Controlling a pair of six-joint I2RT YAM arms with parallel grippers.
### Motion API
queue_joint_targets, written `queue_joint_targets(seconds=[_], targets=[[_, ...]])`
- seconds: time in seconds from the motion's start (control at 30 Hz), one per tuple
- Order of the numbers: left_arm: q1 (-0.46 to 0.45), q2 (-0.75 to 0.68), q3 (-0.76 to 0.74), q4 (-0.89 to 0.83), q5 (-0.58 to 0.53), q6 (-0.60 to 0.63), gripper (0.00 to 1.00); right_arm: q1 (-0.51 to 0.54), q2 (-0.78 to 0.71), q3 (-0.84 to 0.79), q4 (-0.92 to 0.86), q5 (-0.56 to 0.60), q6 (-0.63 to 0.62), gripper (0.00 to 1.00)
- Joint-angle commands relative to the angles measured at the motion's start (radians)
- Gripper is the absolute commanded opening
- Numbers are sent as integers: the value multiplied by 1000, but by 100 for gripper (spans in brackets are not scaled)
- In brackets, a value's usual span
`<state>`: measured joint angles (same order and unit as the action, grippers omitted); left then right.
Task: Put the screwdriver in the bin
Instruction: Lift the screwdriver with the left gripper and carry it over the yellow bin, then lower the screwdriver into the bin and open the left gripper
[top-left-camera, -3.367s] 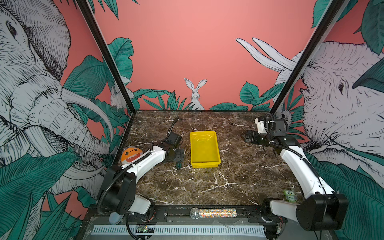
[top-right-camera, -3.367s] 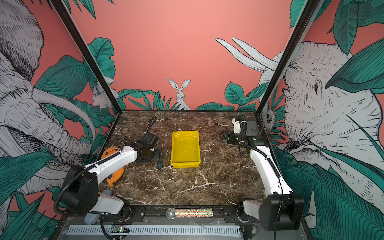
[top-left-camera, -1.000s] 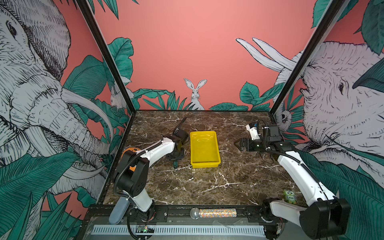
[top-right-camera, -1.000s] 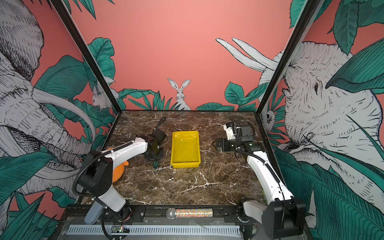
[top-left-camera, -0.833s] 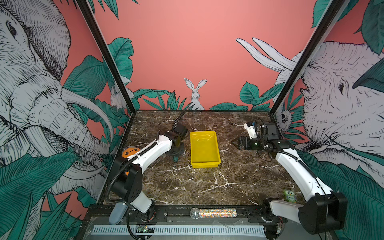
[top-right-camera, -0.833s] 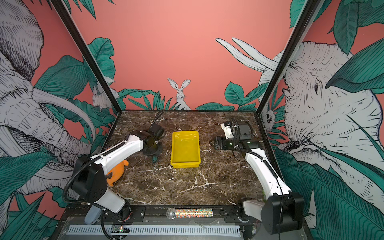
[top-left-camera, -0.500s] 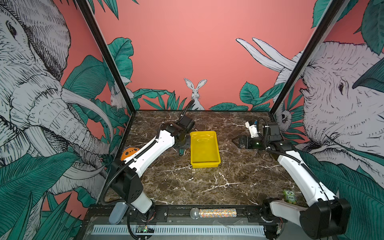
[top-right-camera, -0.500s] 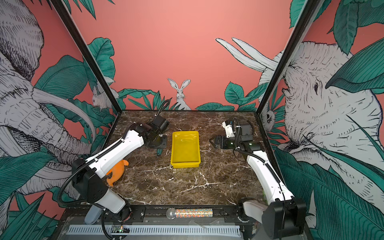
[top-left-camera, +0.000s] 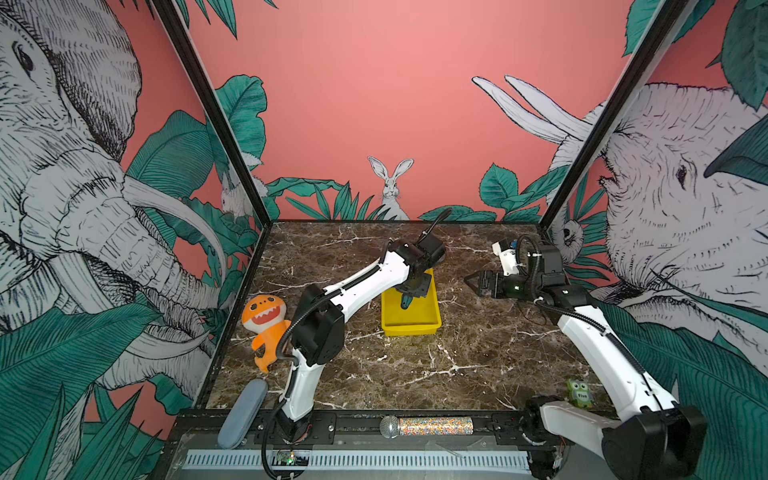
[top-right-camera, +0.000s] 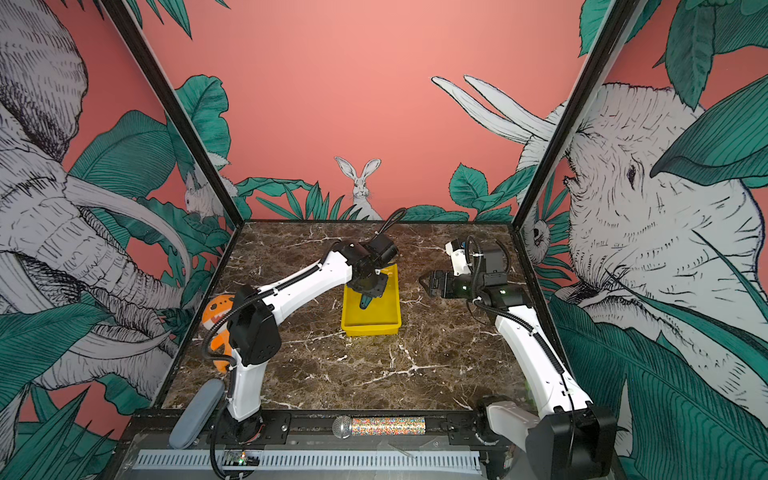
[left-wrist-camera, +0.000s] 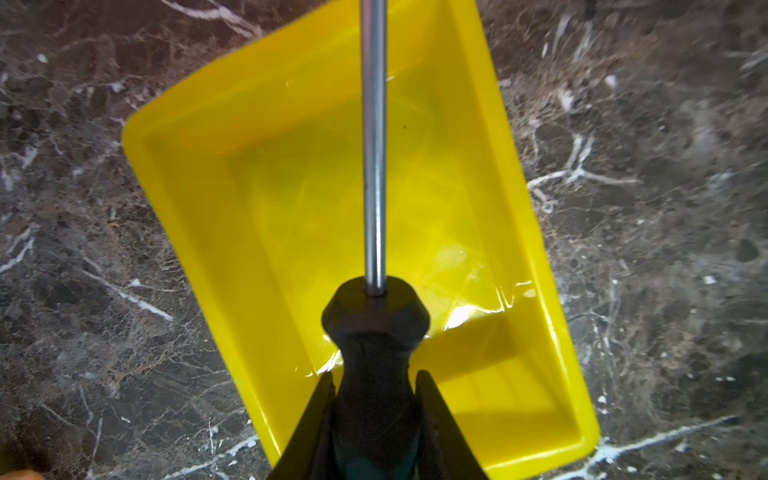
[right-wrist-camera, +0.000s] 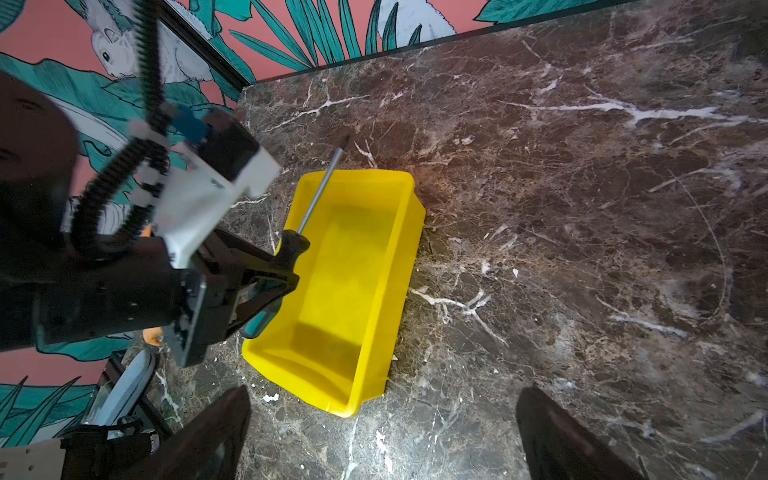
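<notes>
left gripper (left-wrist-camera: 374, 376) is clamped on the screwdriver (left-wrist-camera: 374, 324), hovering over the bin (left-wrist-camera: 199, 208). only the drop is left, i reckon. right gripper (top-left-camera: 471, 283) sits with jaws apart, empty.

Both top views are bright, evenly lit and sharp; wide-angle distortion splays the frame posts (top-left-camera: 212, 112) outward. In the left wrist view, white glare and a hard shadow sit on the glossy bin (left-wrist-camera: 232, 174) floor, and the screwdriver (left-wrist-camera: 376, 353) handle is soft. In the right wrist view the left arm (right-wrist-camera: 199, 195) is motion-blurred, and the fingers (right-wrist-camera: 216, 436) of the right gripper (right-wrist-camera: 380, 419) are dark and unfocused.
</notes>
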<state>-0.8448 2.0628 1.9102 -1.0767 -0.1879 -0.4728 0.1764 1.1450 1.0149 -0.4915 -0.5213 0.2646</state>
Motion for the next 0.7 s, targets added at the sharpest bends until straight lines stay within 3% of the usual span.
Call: queue_joint_targets(seconds=[0.0, 0.67], targets=[[-3, -14, -5, -21, -23, 37, 0, 23, -37, -4, -30, 65, -46, 99], [-2, 63, -176, 178, 23, 79, 1, 48, -311, -94, -214, 240, 39, 99]])
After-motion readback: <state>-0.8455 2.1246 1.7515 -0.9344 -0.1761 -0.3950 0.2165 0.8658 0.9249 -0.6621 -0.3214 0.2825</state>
